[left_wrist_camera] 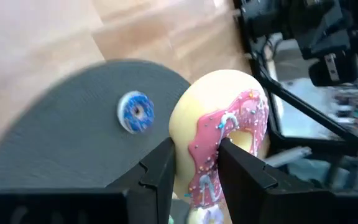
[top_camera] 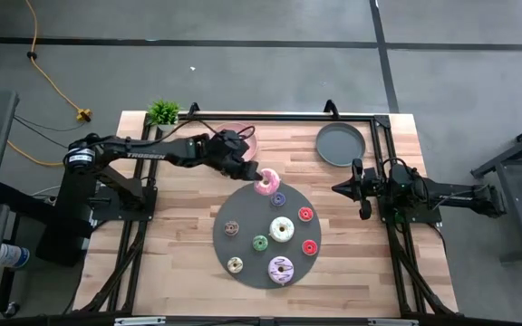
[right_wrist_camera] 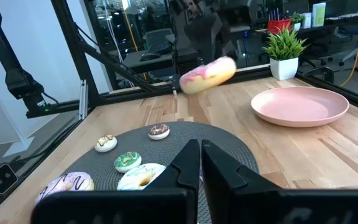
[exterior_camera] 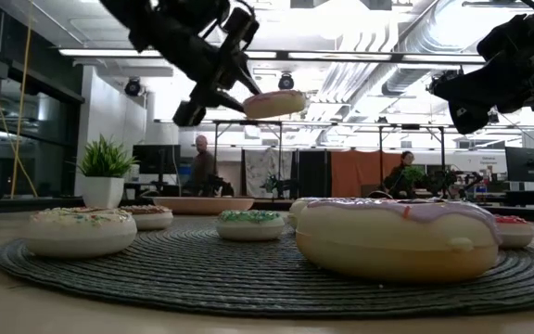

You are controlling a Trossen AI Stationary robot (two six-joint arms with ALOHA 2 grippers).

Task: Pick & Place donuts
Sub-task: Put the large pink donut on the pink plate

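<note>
While lifted clear of the big dark grey mat (top_camera: 265, 237), held in the air above the mat's far edge: the pink-frosted donut (top_camera: 266, 181), pinched across its ring by the left hand (top_camera: 254, 175), one finger (left_wrist_camera: 244, 171) through the hole and the other against the outer side. Seen tilted on edge in the left wrist view, with its lower part partly covered by the fingers. Parked at the right side of the surface (top_camera: 188, 263), well apart from the mat: the right hand (top_camera: 343, 188), fingers clenched together on nothing. Resting on the mat: a blue donut (top_camera: 278, 198), two red donuts (top_camera: 305, 215), a large white-frosted donut (top_camera: 282, 229), a green one (top_camera: 260, 243), a brown one (top_camera: 232, 229), a cream one (top_camera: 235, 264) and a large purple-frosted donut (top_camera: 281, 269). Sprinkles and finer frosting details hard to make out from above. Partly hidden under the left arm at the far edge: a pink plate (top_camera: 243, 136). Beside it, toward the right: a grey plate (top_camera: 341, 144). In the far left corner: a small potted plant (top_camera: 163, 112). In the low view, only blurred shapes of two persons in the room behind, and some small donuts covered by the near purple one.
</note>
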